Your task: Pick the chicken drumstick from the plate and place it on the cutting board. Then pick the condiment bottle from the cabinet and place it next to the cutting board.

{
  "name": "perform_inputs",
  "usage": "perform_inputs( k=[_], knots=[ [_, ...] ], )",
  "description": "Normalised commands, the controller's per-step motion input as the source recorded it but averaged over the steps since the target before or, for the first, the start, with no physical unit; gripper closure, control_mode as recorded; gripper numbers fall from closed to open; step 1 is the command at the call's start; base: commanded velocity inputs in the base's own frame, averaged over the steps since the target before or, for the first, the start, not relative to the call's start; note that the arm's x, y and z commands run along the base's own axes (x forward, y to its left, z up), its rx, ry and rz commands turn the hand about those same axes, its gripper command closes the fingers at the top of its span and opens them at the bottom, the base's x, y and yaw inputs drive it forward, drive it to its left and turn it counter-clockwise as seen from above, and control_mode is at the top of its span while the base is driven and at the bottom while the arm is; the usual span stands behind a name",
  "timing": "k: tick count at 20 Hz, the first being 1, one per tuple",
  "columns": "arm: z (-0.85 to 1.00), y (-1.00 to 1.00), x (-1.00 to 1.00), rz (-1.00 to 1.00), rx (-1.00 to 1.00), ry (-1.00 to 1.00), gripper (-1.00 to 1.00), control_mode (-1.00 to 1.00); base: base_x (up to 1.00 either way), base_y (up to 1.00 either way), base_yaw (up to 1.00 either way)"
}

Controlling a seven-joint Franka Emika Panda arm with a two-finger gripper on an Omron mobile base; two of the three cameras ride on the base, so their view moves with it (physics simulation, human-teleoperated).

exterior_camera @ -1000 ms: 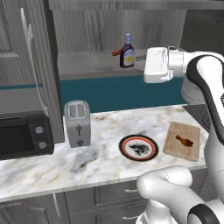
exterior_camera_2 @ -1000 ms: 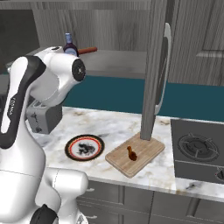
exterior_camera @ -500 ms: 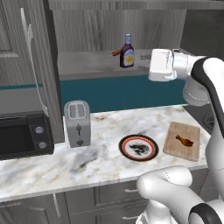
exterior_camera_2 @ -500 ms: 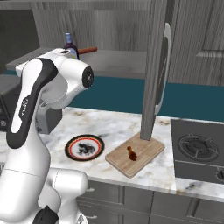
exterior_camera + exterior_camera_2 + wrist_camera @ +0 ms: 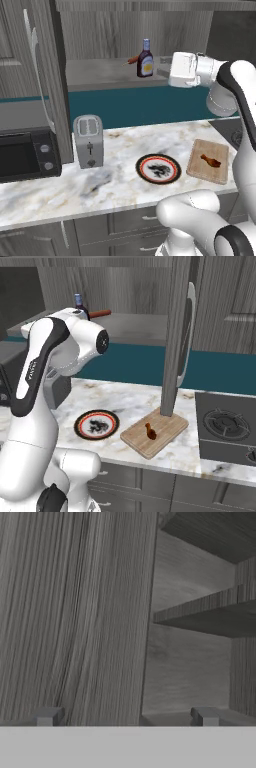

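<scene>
The chicken drumstick (image 5: 210,160) (image 5: 150,431) lies on the tan cutting board (image 5: 202,172) (image 5: 167,426). Left of the board sits the black-and-red rimmed plate (image 5: 139,169) (image 5: 76,426). The dark condiment bottle (image 5: 145,58) (image 5: 78,300) stands upright on the pale shelf of the cabinet (image 5: 100,72). My white hand (image 5: 181,70) hovers at shelf height, just right of the bottle and apart from it. In the hand view my gripper (image 5: 125,717) is open, with nothing between its fingertips (image 5: 46,716), and faces the cabinet's wood-grain inner wall.
A thin red sausage-like stick (image 5: 131,60) (image 5: 99,313) lies on the shelf beside the bottle. A toaster (image 5: 88,141) and a microwave (image 5: 22,155) stand on the counter's left. An open cabinet door (image 5: 177,331) hangs above the board; a stove (image 5: 225,426) lies to the right.
The arm's upper joints have swung and the hand has turned a little and risen slightly, staying at shelf height to the right of the bottle. The jaws stayed open.
</scene>
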Motion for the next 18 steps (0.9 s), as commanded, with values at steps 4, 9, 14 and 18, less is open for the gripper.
perform_inputs(
  k=[4,9,14,18],
  knots=[
    [0.21,0.00,0.14,0.00,0.00,0.00,-1.00,-1.00,0.00,0.00,0.00],
    [0.09,-0.04,0.10,0.00,0.00,0.00,-1.00,-1.00,0.00,0.00,0.00],
    [0.00,-0.12,0.07,0.00,0.00,0.00,-1.00,-1.00,0.00,0.00,0.00],
    [0.00,-0.13,0.08,0.00,0.00,0.00,-1.00,-1.00,0.00,0.00,0.00]
  ],
)
